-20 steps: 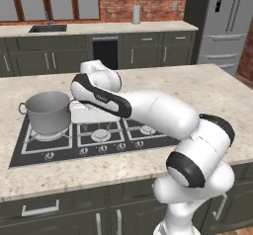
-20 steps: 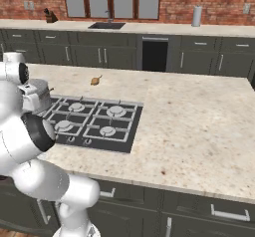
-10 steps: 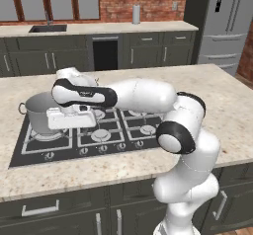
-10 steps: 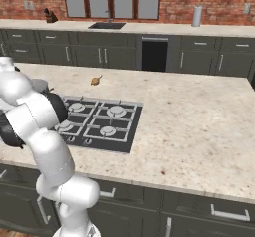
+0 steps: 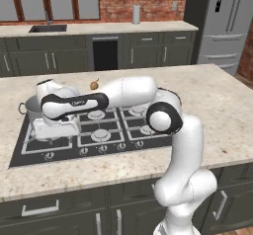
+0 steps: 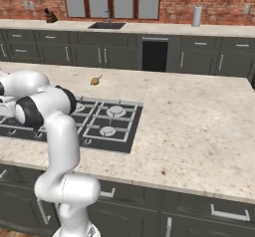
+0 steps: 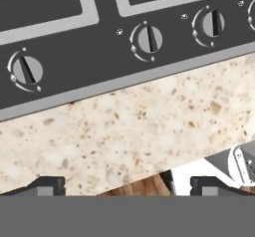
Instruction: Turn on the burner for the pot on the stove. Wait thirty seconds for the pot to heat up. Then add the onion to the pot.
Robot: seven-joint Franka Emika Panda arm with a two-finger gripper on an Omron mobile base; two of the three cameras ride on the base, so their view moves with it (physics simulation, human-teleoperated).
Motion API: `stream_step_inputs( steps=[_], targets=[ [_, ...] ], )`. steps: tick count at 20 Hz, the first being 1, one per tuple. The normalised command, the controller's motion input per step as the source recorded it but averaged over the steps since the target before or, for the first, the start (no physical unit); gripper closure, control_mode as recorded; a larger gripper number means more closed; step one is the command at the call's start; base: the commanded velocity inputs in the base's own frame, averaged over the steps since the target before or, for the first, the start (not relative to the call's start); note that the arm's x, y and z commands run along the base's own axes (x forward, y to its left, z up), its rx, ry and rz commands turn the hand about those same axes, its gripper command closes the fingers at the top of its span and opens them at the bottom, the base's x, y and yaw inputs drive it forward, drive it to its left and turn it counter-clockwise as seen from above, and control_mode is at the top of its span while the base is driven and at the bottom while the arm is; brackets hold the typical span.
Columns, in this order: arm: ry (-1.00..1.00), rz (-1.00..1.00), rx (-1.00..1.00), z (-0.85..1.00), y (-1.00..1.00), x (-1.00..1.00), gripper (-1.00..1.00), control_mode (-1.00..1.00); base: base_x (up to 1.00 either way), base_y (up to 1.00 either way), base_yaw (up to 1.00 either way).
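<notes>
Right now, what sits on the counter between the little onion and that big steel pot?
In the left base view, my arm and gripper partly block the view of the stretch between the onion and the pot.

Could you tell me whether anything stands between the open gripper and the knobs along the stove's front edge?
Nothing visible does. In the hand view the gripper hangs open over the speckled counter, and the knobs lie beyond its fingertips across bare stone. The pot sits farther back on the stove, off that path.
</notes>
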Motion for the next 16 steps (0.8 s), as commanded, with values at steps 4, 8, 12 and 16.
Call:
stream_step_inputs(
  steps=[4, 8, 12, 16],
  targets=[
    [-0.08, 0.00, 0.03, -0.33, 0.49, 0.34, -1.00, -1.00, 0.00, 0.00, 0.00],
    [0.00, 0.00, 0.04, -0.36, 0.25, 0.45, -1.00, -1.00, 0.00, 0.00, 0.00],
    [0.03, 0.00, -0.01, -0.14, 0.14, 0.18, -1.00, -1.00, 0.00, 0.00, 0.00],
    [0.00, -0.01, 0.00, -0.16, 0.01, 0.39, -1.00, -1.00, 0.00, 0.00, 0.00]
  ],
)
